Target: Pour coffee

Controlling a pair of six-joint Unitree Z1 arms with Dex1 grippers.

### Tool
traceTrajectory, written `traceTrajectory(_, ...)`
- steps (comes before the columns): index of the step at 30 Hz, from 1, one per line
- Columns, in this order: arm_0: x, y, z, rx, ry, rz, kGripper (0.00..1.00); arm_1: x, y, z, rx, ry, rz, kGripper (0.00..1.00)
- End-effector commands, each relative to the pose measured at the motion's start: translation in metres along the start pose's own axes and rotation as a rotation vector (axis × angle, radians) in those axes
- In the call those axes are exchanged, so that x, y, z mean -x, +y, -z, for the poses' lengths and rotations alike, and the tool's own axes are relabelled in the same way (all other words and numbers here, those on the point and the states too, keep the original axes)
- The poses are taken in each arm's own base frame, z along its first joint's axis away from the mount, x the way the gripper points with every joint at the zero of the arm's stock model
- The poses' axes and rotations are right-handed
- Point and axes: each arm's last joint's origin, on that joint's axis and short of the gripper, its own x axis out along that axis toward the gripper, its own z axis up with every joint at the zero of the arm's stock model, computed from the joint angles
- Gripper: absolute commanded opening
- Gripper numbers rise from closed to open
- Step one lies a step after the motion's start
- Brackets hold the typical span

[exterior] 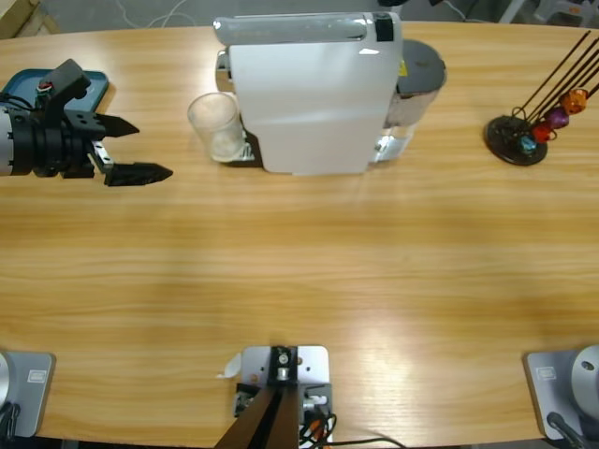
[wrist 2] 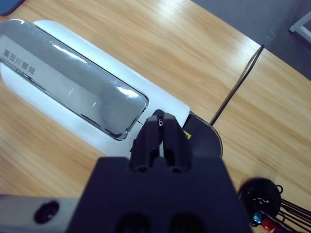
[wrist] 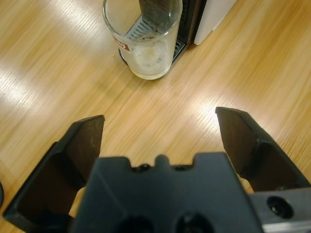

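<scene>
From the left edge I see my left gripper (exterior: pixel 133 150), matte black, its jaws spread wide with nothing between them and bare wood-grain surface (exterior: pixel 299 281) ahead. A little beyond sits a round clear glass tumbler (exterior: pixel 214 126), upright at the foot of the boxy white glossy coffee machine (exterior: pixel 314 94); there is no coffee in the glass. My right gripper (wrist 2: pixel 159 127) hangs above the machine's top, jaws pressed together, grasping nothing. Far right, a black wire capsule stand (exterior: pixel 524 131) holds coloured capsules (exterior: pixel 552 120)
</scene>
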Motion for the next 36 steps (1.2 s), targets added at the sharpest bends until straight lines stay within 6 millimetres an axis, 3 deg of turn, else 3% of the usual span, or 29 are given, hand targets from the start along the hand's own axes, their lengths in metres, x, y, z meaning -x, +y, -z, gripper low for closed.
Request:
traceTrajectory(1,-0.013,-0.001,0.012,-0.004,0.067,0.013,1.0,-0.032,-0.003,0.017,0.006,0.096,-0.005,0.0)
traceTrajectory(12,-0.014,-0.001,0.013,-0.002,0.07,0.012,1.0,-0.036,-0.002,0.029,0.005,0.127,0.003,0.0)
traceTrajectory(16,-0.013,-0.001,0.013,-0.004,0.065,0.011,1.0,-0.008,-0.008,0.004,0.029,0.005,0.094,0.0)
traceTrajectory(17,-0.013,-0.001,0.012,-0.005,0.062,0.01,1.0,0.009,-0.006,-0.008,0.031,-0.058,0.092,0.27)
traceTrajectory(18,-0.012,-0.001,0.012,-0.006,0.059,0.009,1.0,0.024,-0.004,-0.018,0.032,-0.112,0.092,0.829)
traceTrajectory(19,-0.011,-0.001,0.012,-0.007,0.057,0.009,1.0,0.036,-0.002,-0.024,0.033,-0.152,0.098,0.994)
traceTrajectory(22,-0.009,-0.002,0.011,-0.009,0.05,0.007,1.0,0.046,0.005,-0.026,0.046,-0.177,0.095,1.0)
traceTrajectory(36,-0.001,-0.005,0.01,-0.018,0.028,0.003,1.0,0.029,0.014,0.002,0.022,0.034,0.046,1.0)
